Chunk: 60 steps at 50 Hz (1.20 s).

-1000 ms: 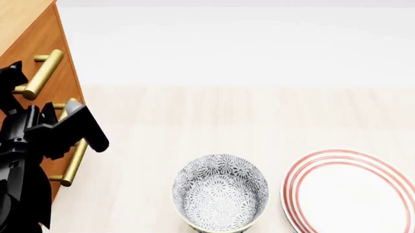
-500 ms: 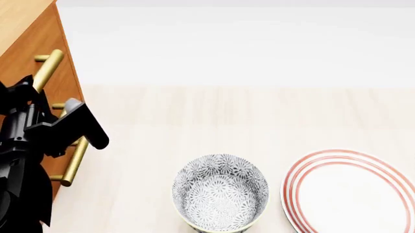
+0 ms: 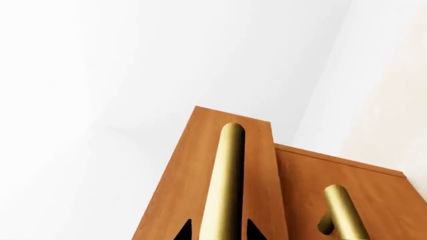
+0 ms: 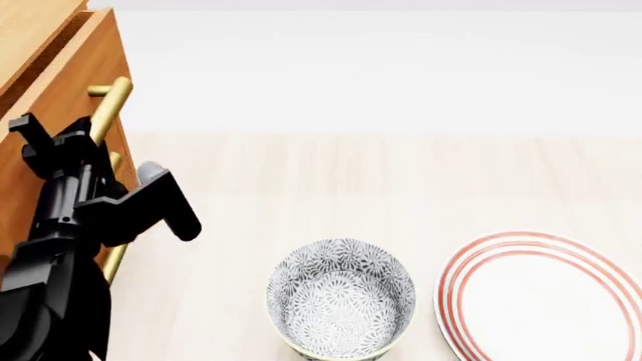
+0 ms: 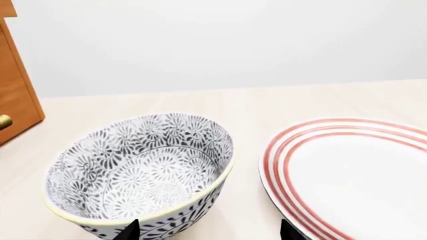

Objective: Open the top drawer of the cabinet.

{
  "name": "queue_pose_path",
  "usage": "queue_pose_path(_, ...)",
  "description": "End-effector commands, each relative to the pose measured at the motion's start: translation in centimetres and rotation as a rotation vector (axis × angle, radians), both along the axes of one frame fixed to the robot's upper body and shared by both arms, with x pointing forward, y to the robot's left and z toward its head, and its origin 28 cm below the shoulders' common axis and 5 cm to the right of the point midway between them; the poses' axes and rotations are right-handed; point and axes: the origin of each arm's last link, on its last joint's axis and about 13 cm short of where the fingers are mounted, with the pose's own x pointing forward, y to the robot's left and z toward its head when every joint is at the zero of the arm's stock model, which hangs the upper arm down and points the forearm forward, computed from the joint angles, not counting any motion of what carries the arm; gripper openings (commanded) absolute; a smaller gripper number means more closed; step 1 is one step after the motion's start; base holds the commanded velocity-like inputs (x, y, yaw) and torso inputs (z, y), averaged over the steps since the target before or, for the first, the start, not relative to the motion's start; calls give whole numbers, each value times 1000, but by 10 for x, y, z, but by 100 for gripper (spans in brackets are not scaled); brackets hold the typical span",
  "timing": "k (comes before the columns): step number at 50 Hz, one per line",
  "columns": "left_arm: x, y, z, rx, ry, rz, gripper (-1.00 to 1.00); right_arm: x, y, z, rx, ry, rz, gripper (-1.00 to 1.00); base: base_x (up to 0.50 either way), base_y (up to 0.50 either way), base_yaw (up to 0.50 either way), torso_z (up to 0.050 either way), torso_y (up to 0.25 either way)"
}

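**Observer:** What does each camera give you that the others don't?

**Operator:** From the head view I see the cabinet [image 4: 56,113] at the far left of the desk [image 4: 301,173], with the top drawer [image 4: 71,71] standing proud of the front below it. A dark gap shows between the drawer's front and the cabinet top. My left arm rises along the cabinet front, and the left tool [image 4: 62,147] sits at the lower end of the brass handle [image 4: 108,105]. A patterned bowl [image 4: 341,297] and a red-ringed plate [image 4: 546,297] lie near the bottom edge, side by side but apart.

**Observer:** And the left wrist camera?

**Operator:** It looks straight along that handle [image 3: 223,185]. Two black fingertips [image 3: 183,231] flank the bar, one on each side, tight against it. It also shows the drawer front [image 3: 193,165] stepped forward of the next drawer [image 3: 313,175], whose own handle [image 3: 343,212] sits beside it.

**Observer:** So the left tool has hold of it?

**Operator:** Yes, I read it as closed around the bar.

**Observer:** The right side?

**Operator:** Only its wrist camera shows it. The right tool [image 5: 208,231] hangs spread wide, holding nothing, with one tip by the bowl's [image 5: 140,170] near rim and the other by the plate's. The plate [image 5: 353,175] lies just beside the bowl.
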Motion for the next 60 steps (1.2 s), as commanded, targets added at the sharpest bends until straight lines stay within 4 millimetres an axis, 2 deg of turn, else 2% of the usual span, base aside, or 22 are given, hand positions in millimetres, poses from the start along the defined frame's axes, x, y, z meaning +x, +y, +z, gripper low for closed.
queue_pose_path(1, 2, -34, 14, -16, -8, -124, -100, 1, 1, 0, 4, -18, 8, 100, 0, 0, -4, 0, 0)
queue_pose_path(20, -3, -65, 20, -22, -29, -222, -100, 2, 0, 3, 14, -17, -6, 100, 1, 0, -2, 0, 0)
queue_pose_path(60, -17, -81, 34, -33, -75, -318, -100, 1, 0, 2, 16, -2, 1, 100, -7, 0, 1, 0, 4)
